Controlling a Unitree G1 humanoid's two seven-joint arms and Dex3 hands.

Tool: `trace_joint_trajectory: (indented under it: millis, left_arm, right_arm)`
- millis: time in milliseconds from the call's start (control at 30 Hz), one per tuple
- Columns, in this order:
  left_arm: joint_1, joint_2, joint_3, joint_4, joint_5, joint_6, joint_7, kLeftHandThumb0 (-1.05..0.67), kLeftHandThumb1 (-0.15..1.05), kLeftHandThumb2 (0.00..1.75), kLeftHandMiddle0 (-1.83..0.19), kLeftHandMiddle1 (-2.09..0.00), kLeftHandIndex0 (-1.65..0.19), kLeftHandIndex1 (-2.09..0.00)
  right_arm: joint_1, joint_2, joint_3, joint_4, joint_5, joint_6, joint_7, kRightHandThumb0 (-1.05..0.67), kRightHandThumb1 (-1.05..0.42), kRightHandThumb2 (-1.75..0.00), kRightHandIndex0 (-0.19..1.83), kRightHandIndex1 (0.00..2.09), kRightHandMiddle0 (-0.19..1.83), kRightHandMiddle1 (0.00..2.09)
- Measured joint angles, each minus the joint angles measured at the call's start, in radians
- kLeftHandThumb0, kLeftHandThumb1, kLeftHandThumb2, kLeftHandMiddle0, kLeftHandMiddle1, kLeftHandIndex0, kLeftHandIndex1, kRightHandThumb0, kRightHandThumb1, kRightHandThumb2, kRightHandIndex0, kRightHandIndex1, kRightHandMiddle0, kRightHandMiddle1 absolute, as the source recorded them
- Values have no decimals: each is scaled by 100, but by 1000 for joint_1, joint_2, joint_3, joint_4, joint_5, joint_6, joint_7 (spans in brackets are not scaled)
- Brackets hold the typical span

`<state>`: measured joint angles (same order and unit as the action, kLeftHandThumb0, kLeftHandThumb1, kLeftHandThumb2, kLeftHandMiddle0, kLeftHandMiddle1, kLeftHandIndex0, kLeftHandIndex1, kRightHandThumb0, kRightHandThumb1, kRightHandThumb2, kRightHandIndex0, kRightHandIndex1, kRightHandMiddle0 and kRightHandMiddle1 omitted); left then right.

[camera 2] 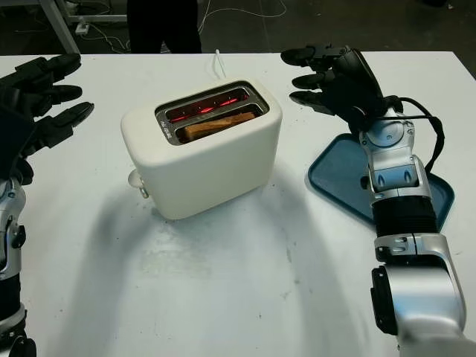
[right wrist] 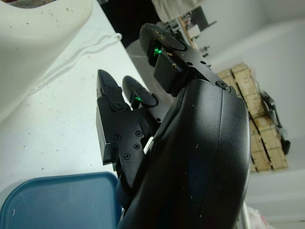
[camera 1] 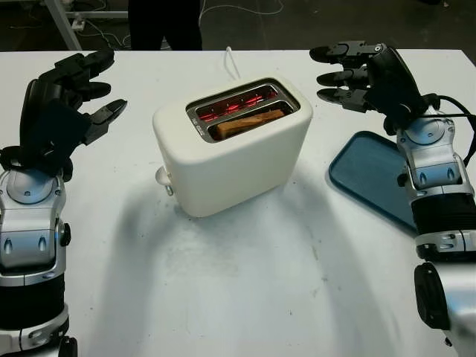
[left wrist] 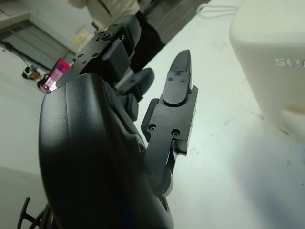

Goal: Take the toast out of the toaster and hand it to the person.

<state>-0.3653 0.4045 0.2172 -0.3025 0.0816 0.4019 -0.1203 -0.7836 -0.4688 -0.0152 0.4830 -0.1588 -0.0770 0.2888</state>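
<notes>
A cream plastic toaster (camera 1: 232, 145) with two slots sits in the middle of the white counter (camera 1: 245, 297). A brown slice of toast (camera 1: 249, 121) is down in the slot nearer to me. I can see just its top edge; the rest is hidden inside. The far slot glows red. A white cord (camera 1: 232, 63) runs from behind the toaster, and where it ends is cut off.

My left hand (camera 1: 63, 100) is open, up above the counter to the left of the toaster, holding nothing. My right hand (camera 1: 364, 74) is open too, up to the right of the toaster, not touching it. My right arm covers part of a flat blue plastic tray (camera 1: 372, 175) lying on the counter.

A person in dark trousers (camera 1: 163, 22) stands at the far edge, cut off at the top.
</notes>
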Motion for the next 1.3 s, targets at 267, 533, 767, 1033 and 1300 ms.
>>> trace_joint_trajectory:
  millis: [267,533,767,1033,1300]
  left_arm:
    - [-1,8,1,16,0,-5,-5,-14,92,15,-34,-81,-60,-9]
    - [-6,9,7,28,-3,-6,-5,-14,91,13,-36,-83,-62,-10]
    - [-15,11,11,39,-7,-26,-4,-17,92,10,-37,-84,-63,-11]
    - [-17,11,11,46,-4,-36,2,-15,92,8,-37,-83,-64,-11]
    - [-17,10,6,46,2,-36,13,-16,92,8,-39,-83,-64,-11]
  right_arm:
    - [-7,1,0,32,11,-22,0,0,-86,0,90,8,81,2]
    - [-8,3,2,33,16,-23,-1,-2,-85,0,90,8,81,2]
    - [-21,9,1,41,23,-23,-1,-3,-84,0,90,8,82,2]
    - [-21,9,0,47,25,-23,-1,-1,-85,0,90,8,82,2]
    - [-21,9,1,59,24,-31,-1,0,-86,0,88,7,80,1]
